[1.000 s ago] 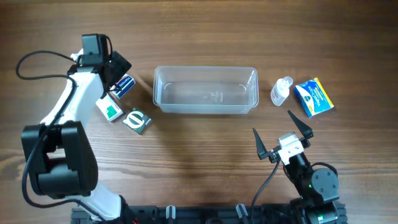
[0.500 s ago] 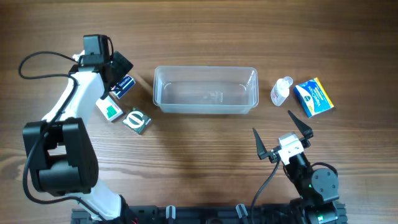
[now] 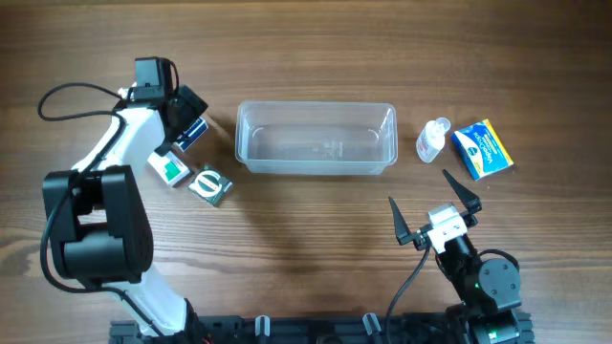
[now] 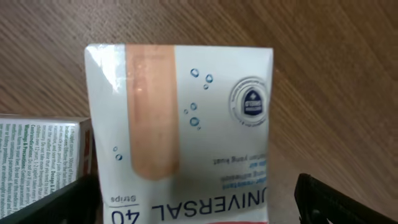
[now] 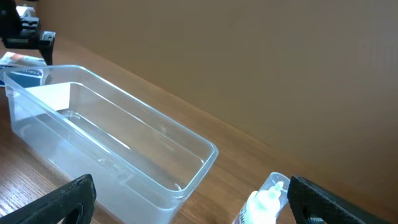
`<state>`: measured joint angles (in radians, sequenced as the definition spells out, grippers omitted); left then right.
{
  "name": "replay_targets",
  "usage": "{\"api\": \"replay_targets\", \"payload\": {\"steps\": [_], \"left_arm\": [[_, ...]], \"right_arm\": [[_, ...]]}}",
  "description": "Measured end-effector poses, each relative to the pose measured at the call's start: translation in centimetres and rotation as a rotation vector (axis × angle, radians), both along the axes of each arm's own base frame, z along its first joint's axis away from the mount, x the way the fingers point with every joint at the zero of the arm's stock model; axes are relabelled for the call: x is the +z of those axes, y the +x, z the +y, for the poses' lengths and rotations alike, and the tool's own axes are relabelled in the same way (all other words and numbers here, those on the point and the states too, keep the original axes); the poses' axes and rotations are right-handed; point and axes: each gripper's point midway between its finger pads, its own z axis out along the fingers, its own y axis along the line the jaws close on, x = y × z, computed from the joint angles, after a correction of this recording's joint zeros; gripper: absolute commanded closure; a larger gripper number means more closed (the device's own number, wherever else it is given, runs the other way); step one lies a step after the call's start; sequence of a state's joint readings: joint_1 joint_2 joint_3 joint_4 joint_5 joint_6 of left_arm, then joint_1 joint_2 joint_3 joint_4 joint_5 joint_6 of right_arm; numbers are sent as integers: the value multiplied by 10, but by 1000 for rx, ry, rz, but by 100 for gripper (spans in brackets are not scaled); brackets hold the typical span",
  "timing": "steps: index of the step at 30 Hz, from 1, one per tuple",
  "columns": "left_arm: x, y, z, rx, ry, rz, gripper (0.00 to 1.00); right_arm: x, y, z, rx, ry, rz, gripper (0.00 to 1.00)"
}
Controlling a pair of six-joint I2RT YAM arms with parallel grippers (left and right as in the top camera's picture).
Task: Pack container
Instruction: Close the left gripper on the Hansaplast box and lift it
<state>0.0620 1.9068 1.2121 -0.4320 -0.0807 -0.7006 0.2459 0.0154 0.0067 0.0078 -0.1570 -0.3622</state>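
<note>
1. Left gripper (image 3: 186,122): jaws fully open and holding nothing. It is low over the bandage box (image 4: 180,118), one finger on either side. I can't tell whether either finger touches it.
2. Right gripper (image 3: 417,186): wide open and empty, at the near side of the counter (image 3: 287,248), apart from every item.
3. Container (image 3: 316,170): mid-counter with nothing in it. The bandage box is near its left end and the small bottle (image 3: 432,139) near its right end.
4. Risk: a white box (image 4: 37,149) lies right against the bandage box by one finger. Closing here could land on it, or pinch both and drag the pair.
5. Risk: the bandage box lies flat, with its smooth face up. If the grip is shallow or off-centre, it will likely pivot or slip out on lift.
6. Risk: a tilted box could clip the container rim on the way in. The tub looks light, so it would probably slide or tip instead of taking the box.
7. Risk: the bottle is narrow. A sideways approach by the right arm could knock it over or roll it toward the blue-and-yellow box (image 3: 483,150).
</note>
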Motion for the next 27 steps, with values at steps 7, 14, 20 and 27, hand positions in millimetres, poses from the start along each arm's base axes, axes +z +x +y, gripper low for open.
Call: {"api": "replay_targets", "payload": {"steps": [7,14,20,27], "left_arm": [[1,5,0,0,1,-21,2],[-14,4,0,0,-1,7,17],[-16,4,0,-6,2,11,19],[-16,2,0,-6,2,17,24]], "right_arm": [[0,0,0,0,0,0,0],[0,0,0,0,0,0,0],[0,0,0,0,0,0,0],[0,0,0,0,0,0,0]]}}
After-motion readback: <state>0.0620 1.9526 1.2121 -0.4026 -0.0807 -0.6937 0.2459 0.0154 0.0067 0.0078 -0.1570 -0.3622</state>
